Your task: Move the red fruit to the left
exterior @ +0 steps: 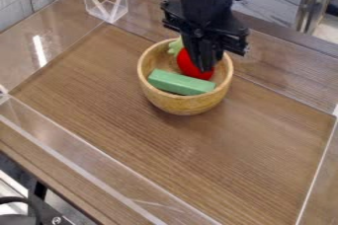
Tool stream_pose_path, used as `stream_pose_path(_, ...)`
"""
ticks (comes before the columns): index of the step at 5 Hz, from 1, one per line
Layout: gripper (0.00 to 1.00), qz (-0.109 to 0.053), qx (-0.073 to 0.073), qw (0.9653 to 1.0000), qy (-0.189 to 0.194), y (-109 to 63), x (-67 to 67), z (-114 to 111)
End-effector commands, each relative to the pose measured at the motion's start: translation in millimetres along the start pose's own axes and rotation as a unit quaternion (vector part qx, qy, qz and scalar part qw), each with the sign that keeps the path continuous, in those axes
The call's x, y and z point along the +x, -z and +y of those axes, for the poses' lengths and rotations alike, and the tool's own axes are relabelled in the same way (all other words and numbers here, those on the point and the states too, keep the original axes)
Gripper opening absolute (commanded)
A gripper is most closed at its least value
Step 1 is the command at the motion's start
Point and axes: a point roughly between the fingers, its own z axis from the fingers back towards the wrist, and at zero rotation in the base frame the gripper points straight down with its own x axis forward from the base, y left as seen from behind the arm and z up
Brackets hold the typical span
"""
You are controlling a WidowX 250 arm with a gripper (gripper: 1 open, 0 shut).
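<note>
The red fruit (192, 67) sits inside the wooden bowl (164, 97) at the middle of the table, mostly hidden by my black gripper (201, 59). The gripper points down into the bowl with its fingers closed around the fruit. A red patch shows to the left of the fingers; the leafy top is partly hidden. A flat green block (177, 82) lies in the bowl, in front of the fruit.
The bowl stands on a wooden tabletop (158, 160) enclosed by low clear plastic walls. A clear plastic stand (103, 8) sits at the back left. To the left of the bowl lies bare wood.
</note>
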Motion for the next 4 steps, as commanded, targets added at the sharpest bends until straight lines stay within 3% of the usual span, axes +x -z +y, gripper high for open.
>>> stream_pose_path(1,0.0,-0.053,0.004,0.9984,-0.02,-31.0,10.5,6)
stream_pose_path(2,0.0,-0.082,0.014,0.9948,-0.059,-61.2,17.5,30)
stream_pose_path(3,0.0,-0.102,0.024,0.9889,-0.105,-86.3,19.0,64)
stream_pose_path(4,0.0,-0.089,0.01,0.9925,-0.082,-77.1,12.3,53)
